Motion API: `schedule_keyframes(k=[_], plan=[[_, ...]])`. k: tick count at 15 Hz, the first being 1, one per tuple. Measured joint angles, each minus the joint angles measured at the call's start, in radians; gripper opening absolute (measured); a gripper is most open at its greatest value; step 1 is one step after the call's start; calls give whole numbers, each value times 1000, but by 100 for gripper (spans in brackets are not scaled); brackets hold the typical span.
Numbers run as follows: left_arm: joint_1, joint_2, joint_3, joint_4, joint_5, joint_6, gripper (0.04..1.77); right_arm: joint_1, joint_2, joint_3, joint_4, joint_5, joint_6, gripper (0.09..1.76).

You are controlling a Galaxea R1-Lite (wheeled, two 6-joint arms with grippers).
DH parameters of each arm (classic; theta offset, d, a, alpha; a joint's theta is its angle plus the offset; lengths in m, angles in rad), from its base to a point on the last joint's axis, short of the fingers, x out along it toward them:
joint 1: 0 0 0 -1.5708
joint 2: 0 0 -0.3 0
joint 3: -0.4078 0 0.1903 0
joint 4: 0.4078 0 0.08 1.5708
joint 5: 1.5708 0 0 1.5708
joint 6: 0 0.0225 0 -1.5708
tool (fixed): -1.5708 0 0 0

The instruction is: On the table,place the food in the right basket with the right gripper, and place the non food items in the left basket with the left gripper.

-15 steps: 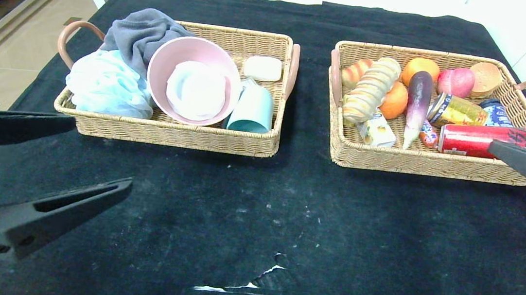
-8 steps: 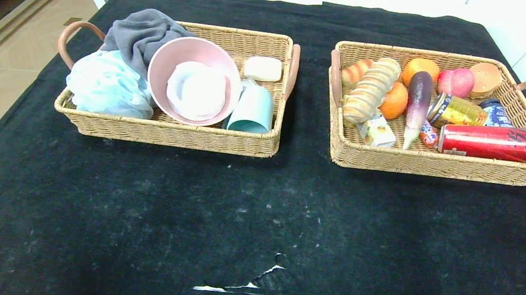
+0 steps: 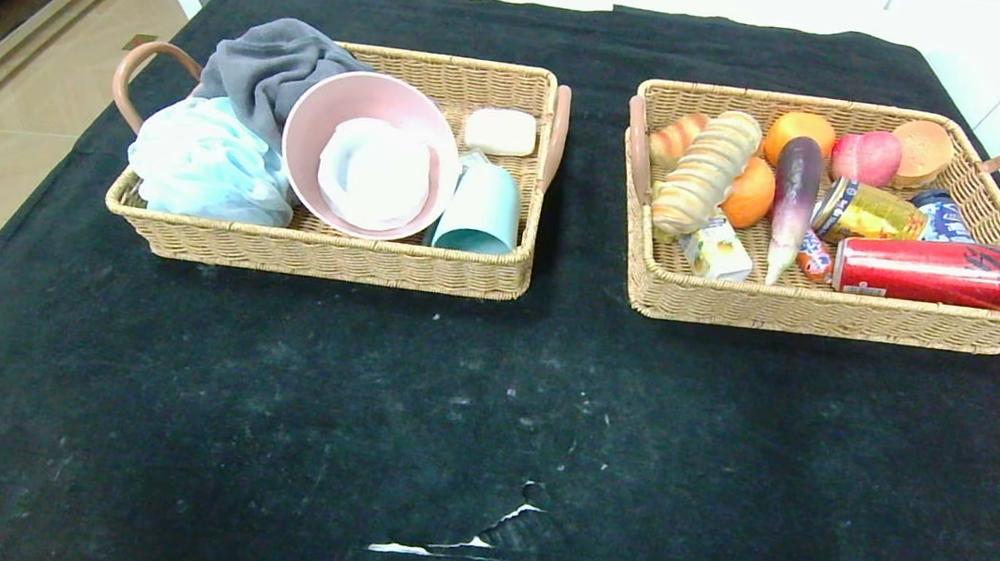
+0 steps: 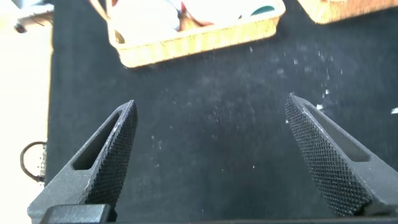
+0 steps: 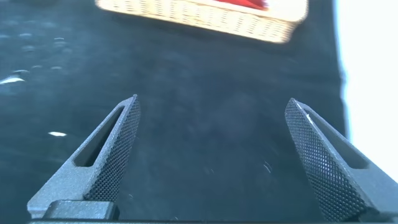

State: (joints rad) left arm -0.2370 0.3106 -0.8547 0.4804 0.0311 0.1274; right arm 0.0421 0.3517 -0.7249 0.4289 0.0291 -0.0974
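Table (image 3: 486, 409) cloth spreads black beneath us, bearing the left basket (image 3: 326, 253) with the grey cloth (image 3: 266, 70) and the right basket (image 3: 822, 310) with the striped bread roll (image 3: 706, 172), red can (image 3: 933, 268), yellow can (image 3: 869, 212) and peach (image 3: 866, 156). Our left gripper (image 4: 211, 155) and right gripper (image 5: 211, 155) hang spread wide over bare cloth, holding and touching nothing.

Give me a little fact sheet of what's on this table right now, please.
Surface: black cloth-covered table, small tear near the front
Left wicker basket: grey soft cloth, pink bowl, pale blue mesh puff, white soap bar, teal cup
Right wicker basket: striped bread roll, pinkish peach, yellow can, tall red can
Left hand: open, empty
Right hand: open, empty
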Motion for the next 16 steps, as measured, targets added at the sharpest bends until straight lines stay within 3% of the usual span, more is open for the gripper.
schedule_keyframes(k=[2,4,11,16], plan=[[48,-18,-17,1,-11,-1,172,-57,-69,10,31,6,0,170],[90,-26,-24,3,-12,-7,172,-45,-127,34,44,10,0,170],[142,-32,-48,7,12,-30,172,-35,-269,139,45,37,4,170],[244,-53,-27,0,-66,-26,172,-36,-313,174,43,32,6,170]])
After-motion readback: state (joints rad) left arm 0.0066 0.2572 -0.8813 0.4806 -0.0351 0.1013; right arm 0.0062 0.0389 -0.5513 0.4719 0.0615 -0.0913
